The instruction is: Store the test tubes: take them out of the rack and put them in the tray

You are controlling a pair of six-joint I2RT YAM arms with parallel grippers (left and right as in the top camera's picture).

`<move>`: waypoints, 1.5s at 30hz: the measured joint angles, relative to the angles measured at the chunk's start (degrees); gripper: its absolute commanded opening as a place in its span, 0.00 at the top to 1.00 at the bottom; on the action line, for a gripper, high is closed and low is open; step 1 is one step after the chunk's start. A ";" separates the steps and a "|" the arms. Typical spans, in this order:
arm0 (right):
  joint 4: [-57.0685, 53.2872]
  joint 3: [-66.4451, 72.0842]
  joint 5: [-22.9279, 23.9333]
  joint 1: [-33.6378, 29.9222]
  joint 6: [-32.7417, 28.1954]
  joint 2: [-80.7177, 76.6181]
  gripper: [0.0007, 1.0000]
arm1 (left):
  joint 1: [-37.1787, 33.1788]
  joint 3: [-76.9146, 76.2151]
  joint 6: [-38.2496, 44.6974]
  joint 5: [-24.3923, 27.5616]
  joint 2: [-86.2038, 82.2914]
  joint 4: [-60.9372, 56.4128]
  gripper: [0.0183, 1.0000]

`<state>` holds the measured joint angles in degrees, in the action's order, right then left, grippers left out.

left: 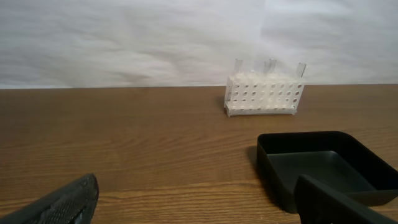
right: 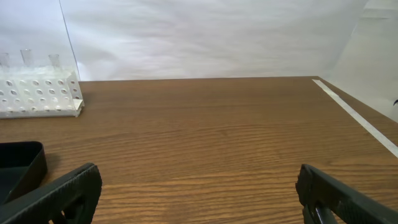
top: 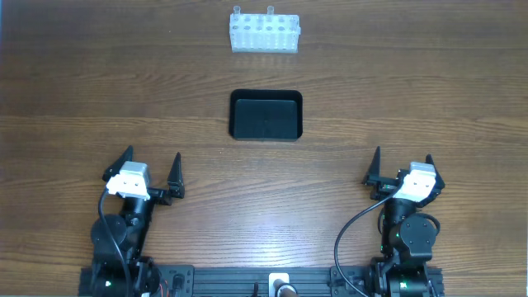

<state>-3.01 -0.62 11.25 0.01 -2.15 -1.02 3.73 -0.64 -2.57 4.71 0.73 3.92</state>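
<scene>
A clear plastic rack (top: 264,35) stands at the far middle of the table with a few glass test tubes (top: 237,14) upright in it. In the left wrist view the rack (left: 264,95) holds three tubes (left: 270,66). The black tray (top: 266,115) lies empty in front of the rack, also seen as tray (left: 323,168) and tray (right: 18,163). My left gripper (top: 150,169) rests open near the front left, well short of the tray. My right gripper (top: 403,166) rests open at the front right, with nothing between its fingers.
The wooden table top (top: 412,91) is bare around the tray and rack. A white backdrop (right: 205,37) rises behind the table's far edge. A pale tape strip (right: 357,115) runs along the table's right side.
</scene>
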 measured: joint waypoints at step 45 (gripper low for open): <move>-0.02 0.00 -0.22 -0.04 0.00 0.02 0.01 | 7.10 -56.89 -0.50 -0.48 79.60 -9.57 0.00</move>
<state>-3.03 -0.62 11.03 -0.03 -2.15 -0.99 10.83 -57.54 -3.07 4.23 80.34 -5.65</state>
